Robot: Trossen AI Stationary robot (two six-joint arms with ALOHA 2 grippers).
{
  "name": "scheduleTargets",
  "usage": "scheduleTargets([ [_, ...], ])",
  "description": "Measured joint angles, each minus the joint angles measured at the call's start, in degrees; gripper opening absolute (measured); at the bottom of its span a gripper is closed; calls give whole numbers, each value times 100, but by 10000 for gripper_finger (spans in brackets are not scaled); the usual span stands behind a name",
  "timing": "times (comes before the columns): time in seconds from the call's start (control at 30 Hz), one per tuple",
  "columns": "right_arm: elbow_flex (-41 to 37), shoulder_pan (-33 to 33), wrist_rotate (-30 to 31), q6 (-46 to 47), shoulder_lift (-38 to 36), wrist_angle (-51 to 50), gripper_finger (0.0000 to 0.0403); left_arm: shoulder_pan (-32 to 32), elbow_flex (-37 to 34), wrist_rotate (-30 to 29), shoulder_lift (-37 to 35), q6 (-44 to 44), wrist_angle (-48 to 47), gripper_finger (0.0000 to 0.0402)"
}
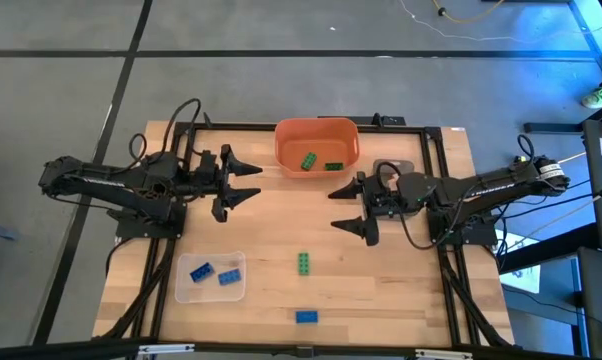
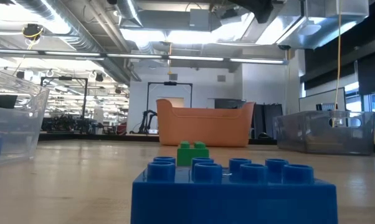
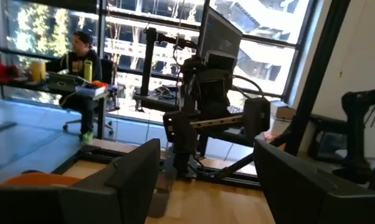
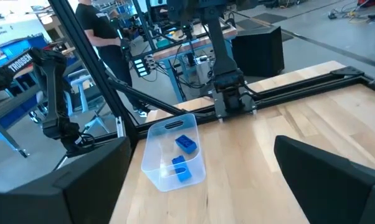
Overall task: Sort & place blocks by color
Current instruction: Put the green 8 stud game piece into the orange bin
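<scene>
A green block (image 1: 306,262) lies on the table's middle, and a blue block (image 1: 306,316) lies near the near edge, filling the low view (image 2: 234,190). Two blue blocks (image 1: 213,273) sit in the clear tray (image 1: 210,292), also in the right wrist view (image 4: 182,157). Two green blocks (image 1: 320,162) lie in the orange bowl (image 1: 317,130). No tan block shows. My left gripper (image 1: 254,182) hovers open left of the bowl. My right gripper (image 1: 345,208) hovers open right of the table's middle. Neither holds anything.
A grey tray (image 1: 399,168) sits partly under my right arm near the far right; it shows in the low view (image 2: 327,132). Black frame rails (image 1: 421,128) run along the table's far and side edges. A person (image 3: 81,68) sits beyond the table.
</scene>
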Motion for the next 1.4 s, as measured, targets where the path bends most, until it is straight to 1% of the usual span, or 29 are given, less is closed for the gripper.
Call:
scheduleTargets([
  [0.1,0,0,-2,-82,0,-1,398,0,4,-69,35,202,-14,250],
  [0.33,0,0,-7,-37,0,-3,398,-2,4,-128,33,201,-2,250],
  [0.43,0,0,-9,113,0,-2,398,0,4,-320,35,-173,-4,250],
  [0.5,0,0,-11,152,0,-3,398,0,6,-308,62,-411,-4,250],
  [0.57,0,0,-10,220,0,-3,398,-31,10,-259,149,-430,-64,250],
  [0.63,0,0,-11,255,-7,-8,398,-153,23,-209,205,-435,-295,250],
  [0.67,0,0,-11,255,-19,-16,398,-213,101,-197,239,-435,-564,250],
  [0.73,0,0,-11,259,-77,-16,398,-343,358,-97,417,-427,-1164,250],
  [0.83,0,0,-11,257,-238,-11,398,-557,798,159,904,-285,-2230,250],
  [0.93,0,0,-11,257,-445,1,398,-798,1225,563,1509,244,-3029,250],
  [1.0,0,0,-11,253,-594,20,398,-964,1454,789,1954,834,-3425,250],
  [1.07,0,-1,-11,258,-728,22,398,-1135,1641,896,2432,1525,-3617,250],
  [1.17,0,-1,-7,263,-886,41,398,-1352,1902,873,3101,2645,-3552,250],
  [1.23,2,0,-4,382,-954,86,398,-1449,2067,734,3554,3447,-3542,250],
  [1.4,2,-1,-4,728,-984,78,398,-1499,2489,581,4637,5135,-3547,250],
])
